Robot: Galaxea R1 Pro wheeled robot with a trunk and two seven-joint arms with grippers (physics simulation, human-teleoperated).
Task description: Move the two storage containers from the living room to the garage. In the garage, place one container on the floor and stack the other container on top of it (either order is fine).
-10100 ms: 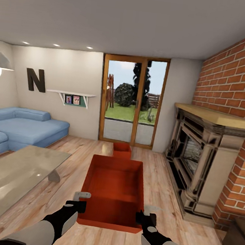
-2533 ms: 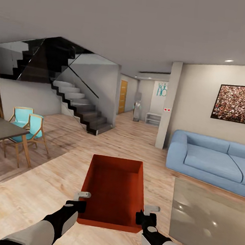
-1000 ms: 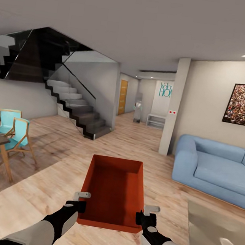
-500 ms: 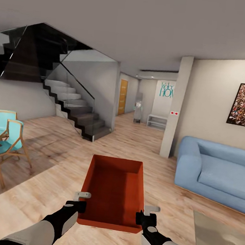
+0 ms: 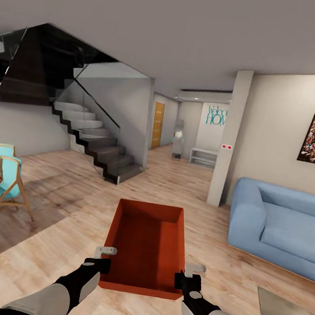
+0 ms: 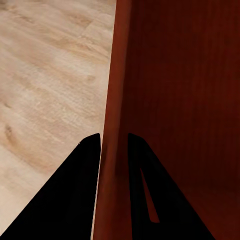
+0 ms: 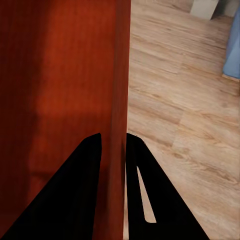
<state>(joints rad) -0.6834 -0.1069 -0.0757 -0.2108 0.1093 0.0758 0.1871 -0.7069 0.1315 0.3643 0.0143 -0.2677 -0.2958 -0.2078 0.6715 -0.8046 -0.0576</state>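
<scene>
Container (image 5: 147,247), orange-red, open-topped, likely rigid and light: side walls pinched near rear corners by left claw (image 6: 114,142) and right claw (image 7: 114,140), both closed thereon.

One storage container (image 5: 147,247) — an orange-red, open-topped rectangular box with low straight walls — hangs level above the living room's light wood planks (image 5: 63,244), its long axis pointing ahead.
</scene>
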